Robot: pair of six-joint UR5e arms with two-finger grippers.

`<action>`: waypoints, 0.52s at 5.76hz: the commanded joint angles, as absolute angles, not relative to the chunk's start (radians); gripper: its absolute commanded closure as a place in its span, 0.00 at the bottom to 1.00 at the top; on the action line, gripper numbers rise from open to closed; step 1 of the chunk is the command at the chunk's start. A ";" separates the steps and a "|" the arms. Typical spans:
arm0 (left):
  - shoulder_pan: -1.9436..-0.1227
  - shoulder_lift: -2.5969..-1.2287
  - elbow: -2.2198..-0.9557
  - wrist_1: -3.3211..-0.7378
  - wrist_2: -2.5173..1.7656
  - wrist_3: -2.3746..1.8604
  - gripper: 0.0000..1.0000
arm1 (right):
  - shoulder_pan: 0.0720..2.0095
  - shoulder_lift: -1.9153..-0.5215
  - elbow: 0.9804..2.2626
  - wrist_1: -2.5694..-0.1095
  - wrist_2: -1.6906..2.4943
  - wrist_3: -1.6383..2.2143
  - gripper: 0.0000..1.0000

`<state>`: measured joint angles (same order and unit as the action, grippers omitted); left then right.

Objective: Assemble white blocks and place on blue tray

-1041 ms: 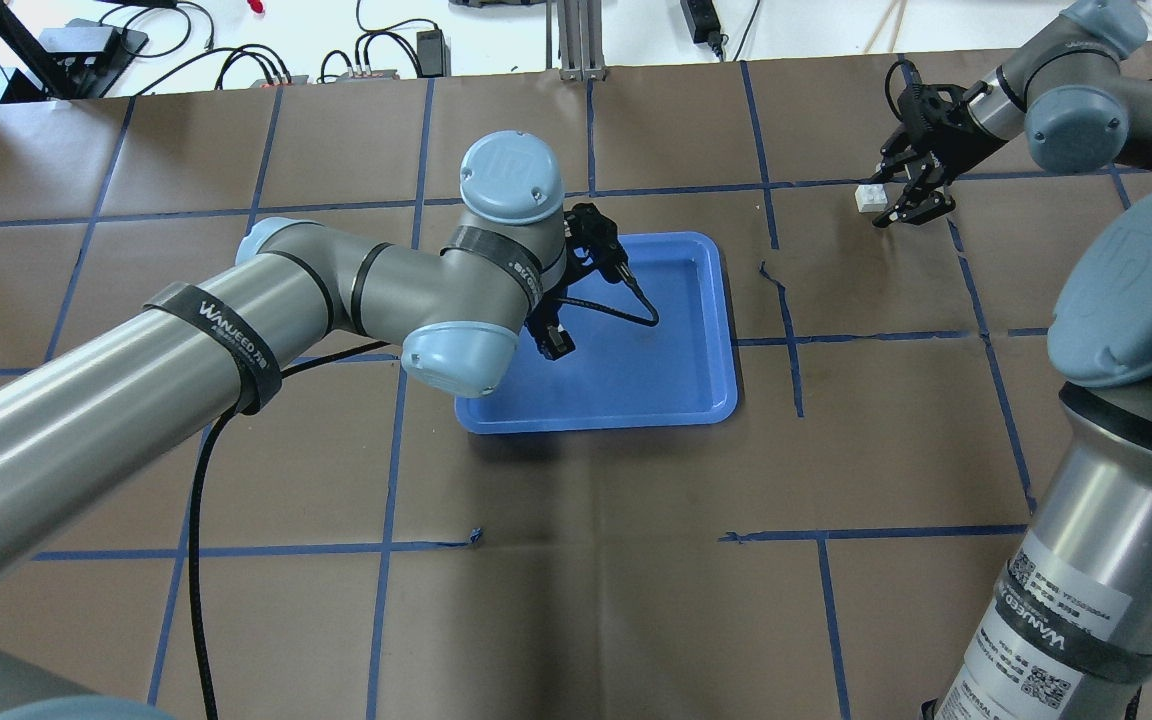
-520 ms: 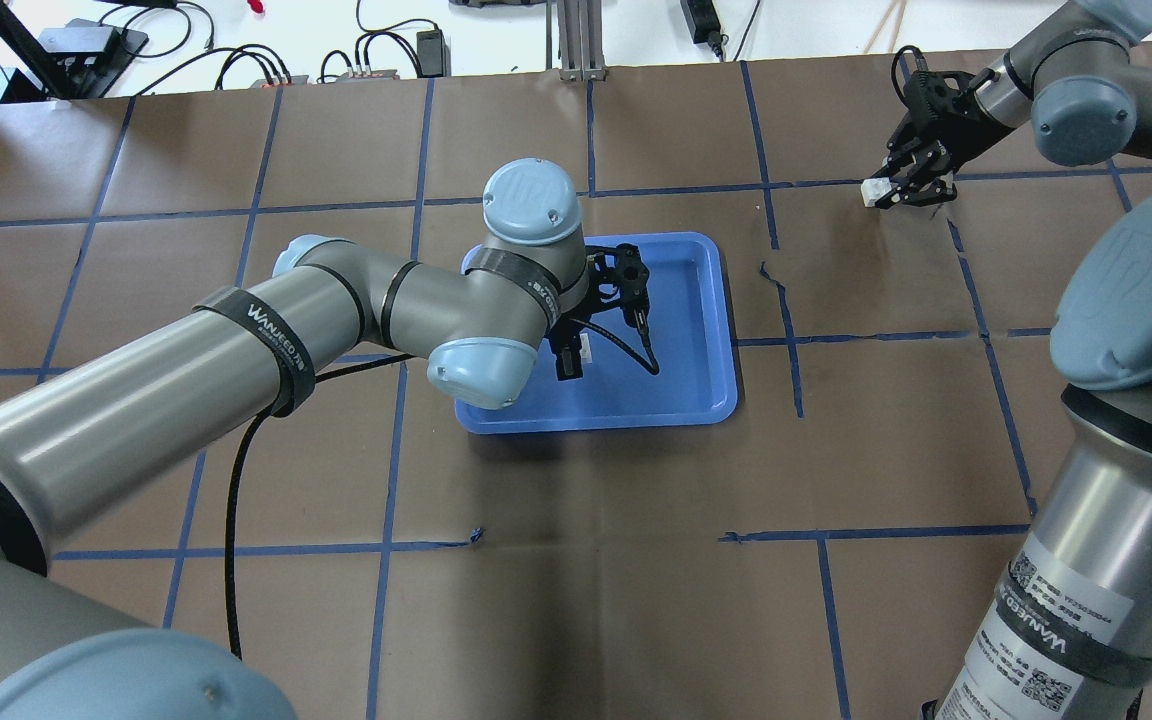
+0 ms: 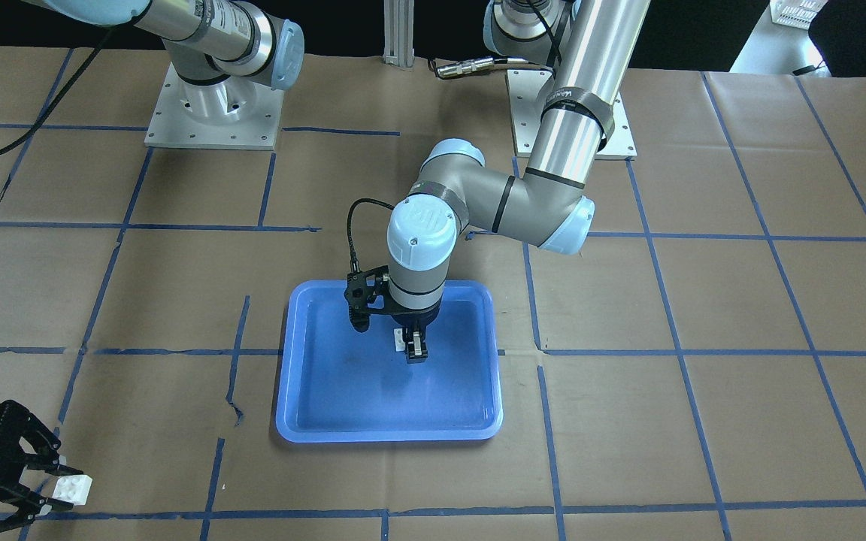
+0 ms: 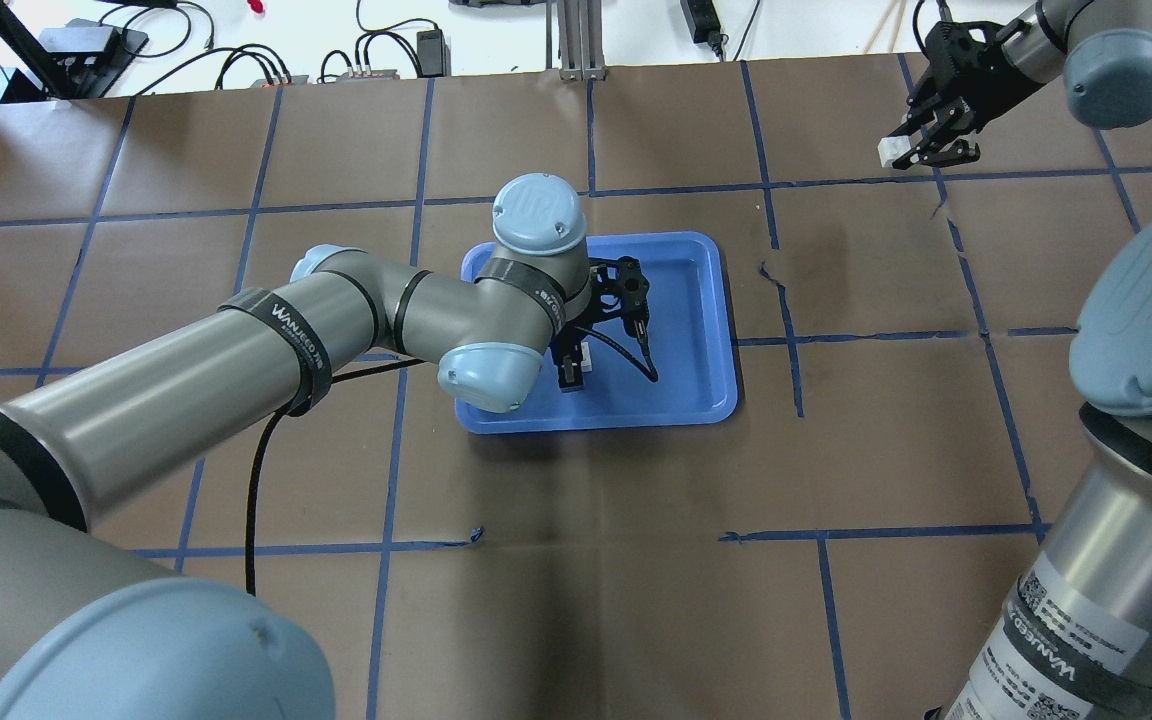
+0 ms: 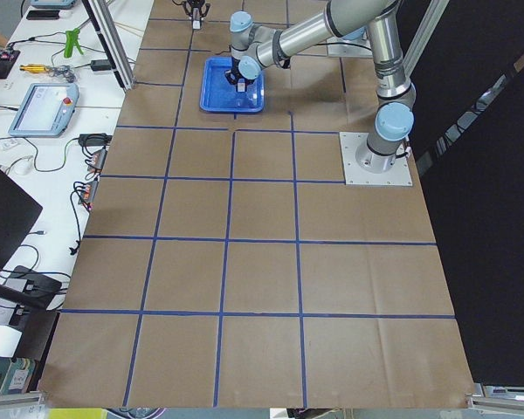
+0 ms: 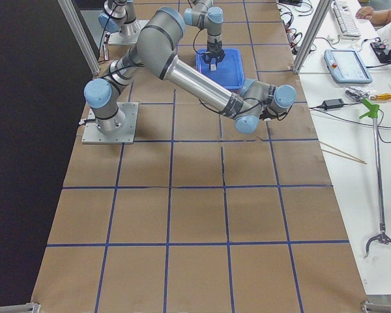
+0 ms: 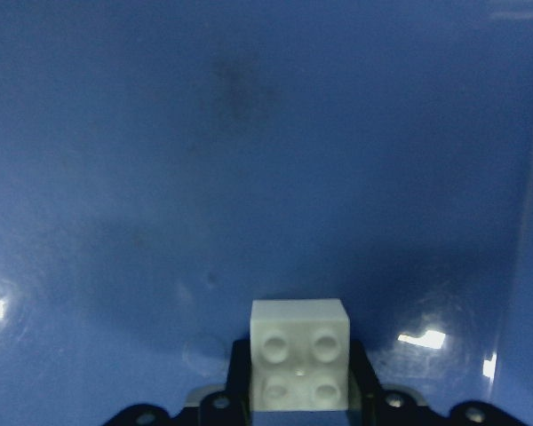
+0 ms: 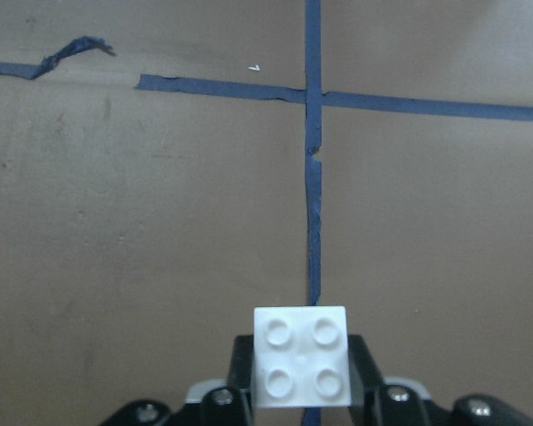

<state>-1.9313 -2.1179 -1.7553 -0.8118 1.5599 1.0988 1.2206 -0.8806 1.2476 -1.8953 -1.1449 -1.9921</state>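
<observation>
**Near:** left gripper [image 4: 572, 368], jaws pinching the first white block [image 7: 300, 366] over the blue tray [image 4: 688, 300], studs facing its wrist camera.
**Far:** right gripper [image 4: 904, 152], jaws pinching the second white block [image 8: 301, 357] over the table [image 4: 836, 450]. It is well apart from the first, beyond the tray on the robot's right.
Both blocks are square, so neither has a long axis.

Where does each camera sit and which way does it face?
Front-facing: across table, facing robot; both arms.
Overhead: behind robot, looking down; both arms.
Exterior left: table's end; left arm near.
Exterior right: other end; right arm near.
Left wrist: faces blue tray; left gripper, left block.
Right wrist: faces table; right gripper, right block.
Shared: tray in all exterior views.
</observation>
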 commanded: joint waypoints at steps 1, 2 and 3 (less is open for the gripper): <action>-1.931 -2.076 -1.755 -0.821 1.560 1.101 0.01 | 1.223 -0.990 1.331 -1.844 -1.146 -1.979 0.71; -1.931 -2.001 -1.752 -0.877 1.559 1.100 0.01 | 1.223 -1.047 1.391 -1.842 -1.150 -1.962 0.71; -1.927 -1.892 -1.718 -1.034 1.557 1.098 0.01 | 1.227 -1.086 1.470 -1.842 -1.128 -1.963 0.71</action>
